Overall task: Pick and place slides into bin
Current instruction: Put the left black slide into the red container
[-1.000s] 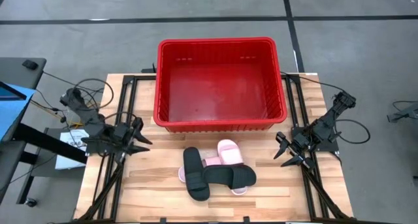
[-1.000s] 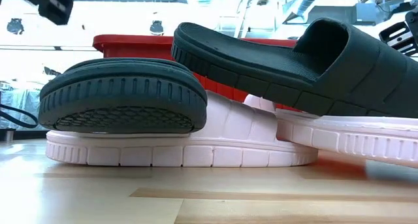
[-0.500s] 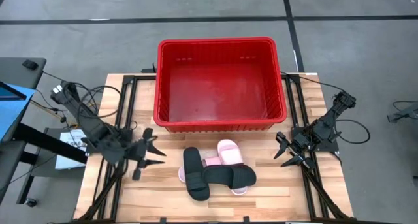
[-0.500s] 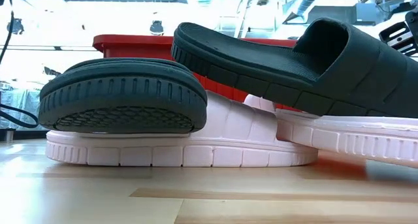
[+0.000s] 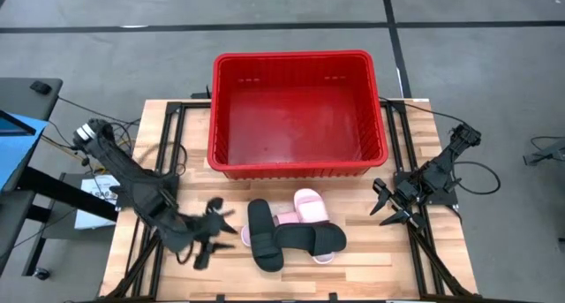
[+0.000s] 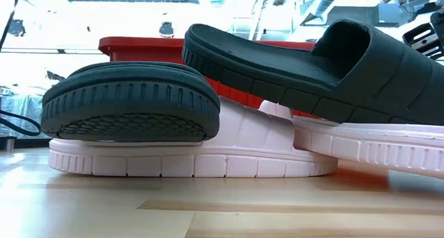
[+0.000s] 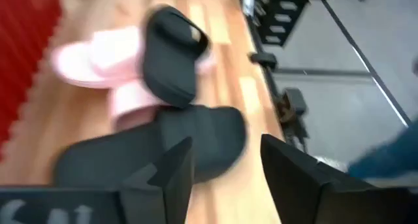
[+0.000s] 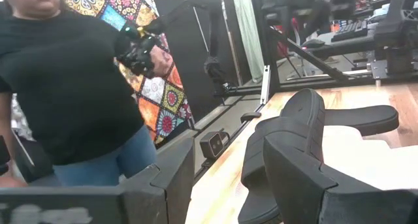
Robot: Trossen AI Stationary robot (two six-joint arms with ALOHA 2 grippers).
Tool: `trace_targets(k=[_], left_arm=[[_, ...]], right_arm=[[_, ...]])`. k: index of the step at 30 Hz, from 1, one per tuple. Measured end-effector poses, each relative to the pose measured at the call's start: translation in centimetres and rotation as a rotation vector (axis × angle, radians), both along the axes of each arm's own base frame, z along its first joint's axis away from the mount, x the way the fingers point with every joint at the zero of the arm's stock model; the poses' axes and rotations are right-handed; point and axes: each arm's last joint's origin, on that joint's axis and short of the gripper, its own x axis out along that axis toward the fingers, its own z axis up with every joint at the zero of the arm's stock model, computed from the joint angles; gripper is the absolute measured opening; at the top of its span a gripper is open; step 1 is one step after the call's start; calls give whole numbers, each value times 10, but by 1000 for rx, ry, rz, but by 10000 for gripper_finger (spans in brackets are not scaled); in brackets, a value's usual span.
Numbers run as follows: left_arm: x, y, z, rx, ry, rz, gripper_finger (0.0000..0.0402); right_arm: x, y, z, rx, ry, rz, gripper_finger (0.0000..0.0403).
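1. We take the counter (image 5: 362, 268) first. It carries every task item, with the arm mounts at its two sides, so both arms can reach the middle.

2. The bin (image 5: 298, 168) stands at the far half of the counter, open side up and with nothing in it. It sits just behind the slides, so we judge that each transfer needs only a short lift over the near rim.

3. The slides lie in one heap at the near middle of the counter, just in front of the bin. None is in the bin yet.
   - One black slide (image 5: 263, 237) lies lengthwise on the heap's left edge, resting on a pink one.
   - The other black slide (image 5: 309, 240) lies crosswise, propped on the pink pair; the low view shows it tilted.
   - A pink slide (image 5: 309, 203) shows nearest the bin. The second pink slide (image 5: 284, 218) is mostly covered.
   - Because the black ones are on top, we judge they must go first.

4. The left pincer (image 5: 216, 230) is well above the counter, just left of the lengthwise black slide. Its fingers are spread and hold nothing. In the left wrist view they point at that slide, so we judge this is an approach for a grasp.

5. The right pincer (image 5: 388, 210) waits near its mount, well apart from the heap, fingers spread and empty.
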Motion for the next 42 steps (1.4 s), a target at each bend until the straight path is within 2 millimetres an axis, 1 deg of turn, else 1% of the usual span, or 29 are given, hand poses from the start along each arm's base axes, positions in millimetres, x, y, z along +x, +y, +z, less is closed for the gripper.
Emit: trace_targets(k=[5,8,11,17,22,27,32,42], left_arm=[[30,-30,-8,19,52,-6,198],[50,-50,-9,55,62,-33,201],[67,-67,-13,135,114,-58,202],[92,-94,-26,282,253,-78,202],[110,-112,-40,342,328,-85,202],[122,-122,-58,420,395,-100,202],[127,-127,-71,439,416,-98,202],[130,-124,-74,467,393,-35,202]], right_arm=[[0,0,0,0,1,0,171],[0,0,0,0,0,0,171],[0,0,0,0,0,0,172],[0,0,0,0,0,0,173],[0,0,0,0,0,0,171],[0,0,0,0,0,0,171],[0,0,0,0,0,0,173],[0,0,0,0,0,0,171]])
